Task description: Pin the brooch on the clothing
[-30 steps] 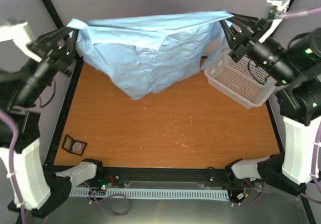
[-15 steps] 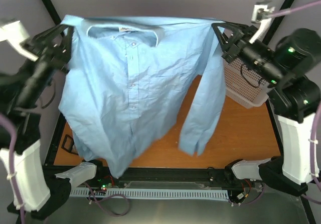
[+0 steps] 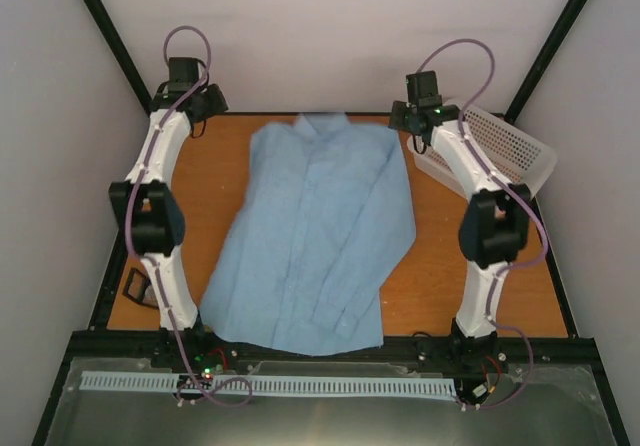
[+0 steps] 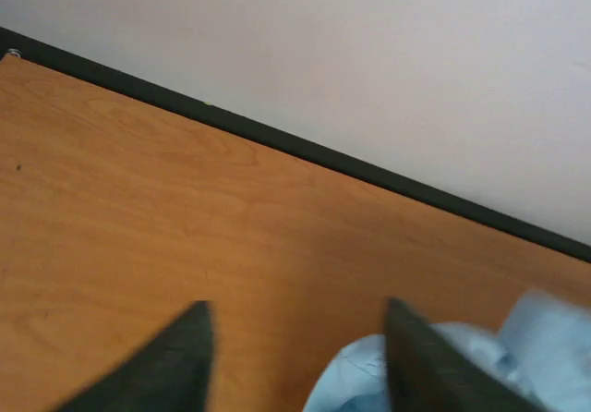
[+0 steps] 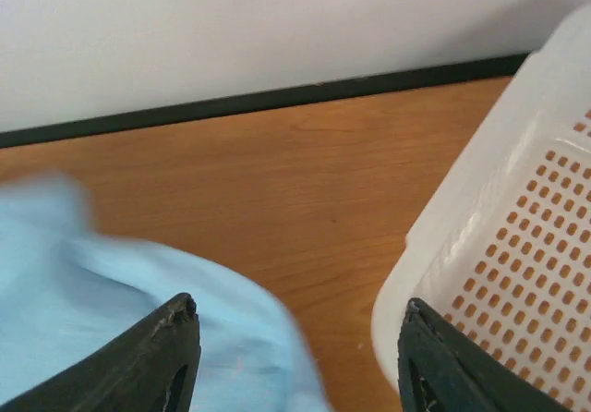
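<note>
Shirt [image 3: 315, 236] has dropped from hanging stretched between the two arms to lying flat, front up, on the bench [image 3: 432, 278], collar at the far edge and hem at the near edge, sleeves folded in along the body. Both arms are now reached out to the far corners, one at each shoulder. Left claw [image 4: 295, 312] is partly open with nothing between its fingers, and the shirt's edge lies just beside its right finger. Right claw [image 5: 297, 306] is open wider and grips nothing, with cloth lying loose on the bench below it and the white perforated basket [image 3: 510, 146] just to its right. Likely reason for the layout: the spread cloth gives a smooth, steady face to pin on. Brooch not visible now; the small black tray [image 3: 133, 286] at the near left edge peeks out beside the left arm, which hides its inside. Pinning not yet started; fetching the brooch looks like the next job.
</note>
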Controlling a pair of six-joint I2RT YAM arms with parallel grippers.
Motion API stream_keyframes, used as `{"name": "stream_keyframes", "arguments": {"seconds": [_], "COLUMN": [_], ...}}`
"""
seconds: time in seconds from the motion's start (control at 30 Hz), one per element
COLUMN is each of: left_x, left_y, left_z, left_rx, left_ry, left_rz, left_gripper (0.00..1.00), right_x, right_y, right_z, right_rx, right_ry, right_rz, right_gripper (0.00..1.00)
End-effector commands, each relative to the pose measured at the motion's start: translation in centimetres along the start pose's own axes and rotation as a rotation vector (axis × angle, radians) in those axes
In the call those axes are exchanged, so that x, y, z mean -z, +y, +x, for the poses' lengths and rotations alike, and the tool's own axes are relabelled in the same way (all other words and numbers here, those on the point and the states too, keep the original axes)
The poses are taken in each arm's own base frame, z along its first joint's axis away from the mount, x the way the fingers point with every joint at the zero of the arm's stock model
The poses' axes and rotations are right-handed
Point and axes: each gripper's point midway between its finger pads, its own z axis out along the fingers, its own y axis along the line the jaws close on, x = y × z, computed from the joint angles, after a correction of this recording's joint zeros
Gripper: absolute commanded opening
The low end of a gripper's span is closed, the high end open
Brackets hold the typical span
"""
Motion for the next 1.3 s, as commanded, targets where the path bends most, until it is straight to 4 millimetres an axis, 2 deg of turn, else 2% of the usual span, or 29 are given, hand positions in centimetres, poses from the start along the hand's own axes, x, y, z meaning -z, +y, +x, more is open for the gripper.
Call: {"name": "stream_keyframes", "arguments": {"seconds": [0.0, 0.07, 0.13, 0.17, 0.23, 0.3, 0.43, 0.47, 0.5, 0.53, 0.6, 0.7, 0.83, 0.93, 1.0, 1.17, 1.27], "left_x": [0.9, 2.2, 4.4, 5.5, 7.3, 8.5, 9.6, 10.0, 10.4, 10.9, 11.4, 11.0, 10.7, 10.4, 10.3, 11.3, 11.8], "left_y": [-2.6, -3.5, -3.6, -3.5, -3.2, -2.8, -0.9, -0.8, -0.8, -1.0, -0.9, 0.6, 2.2, 3.1, 3.3, 3.6, 4.0], "left_z": [-5.1, -3.8, -2.1, -0.8, 2.3, 6.0, 13.5, 14.8, 16.1, 17.0, 18.8, 21.7, 23.7, 25.0, 25.4, 25.0, 25.1], "left_rx": [-0.025, -0.042, -0.063, -0.067, -0.061, -0.060, -0.036, -0.030, -0.024, -0.018, 0.014, 0.081, 0.138, 0.176, 0.183, 0.171, 0.164], "left_ry": [-0.043, -0.005, 0.002, 0.012, 0.056, 0.118, 0.245, 0.264, 0.282, 0.290, 0.316, 0.386, 0.412, 0.451, 0.463, 0.432, 0.422], "left_rz": [0.089, 0.139, 0.175, 0.200, 0.248, 0.285, 0.293, 0.305, 0.323, 0.349, 0.373, 0.320, 0.253, 0.211, 0.204, 0.189, 0.167], "left_gripper": [0.75, 0.83, 0.88, 0.92, 0.98, 0.99, 1.00, 1.00, 1.00, 1.00, 1.00, 1.00, 1.00, 0.99, 0.98, 0.99, 0.99], "right_x": [-0.6, 0.3, 2.0, 2.8, 3.8, 4.7, 7.0, 7.2, 8.1, 8.3, 9.1, 8.3, 6.6, 4.8, 3.3, 1.2, 0.5], "right_y": [-1.7, -0.7, 0.8, 1.4, 3.2, 5.2, 8.1, 8.5, 9.4, 9.8, 10.7, 9.5, 8.3, 8.1, 6.4, 2.9, 0.0], "right_z": [-3.7, -4.3, -4.9, -4.6, -2.8, 0.2, 7.0, 10.0, 10.8, 13.7, 17.1, 22.1, 26.6, 28.3, 29.1, 30.4, 30.9], "right_rx": [0.016, 0.085, 0.167, 0.198, 0.236, 0.226, 0.102, 0.079, 0.083, 0.082, 0.082, 0.065, 0.123, 0.158, 0.153, 0.212, 0.231], "right_ry": [-0.024, -0.020, -0.012, 0.005, 0.053, 0.127, 0.325, 0.397, 0.403, 0.462, 0.542, 0.670, 0.773, 0.811, 0.822, 0.803, 0.806], "right_rz": [0.129, 0.148, 0.128, 0.104, -0.014, -0.178, -0.401, -0.424, -0.459, -0.490, -0.561, -0.517, -0.426, -0.353, -0.242, -0.061, 0.048], "right_gripper": [0.64, 0.77, 0.83, 0.83, 0.85, 0.92, 0.93, 0.93, 0.93, 0.93, 0.93, 0.91, 0.85, 0.77, 0.69, 0.67, 0.66]}}
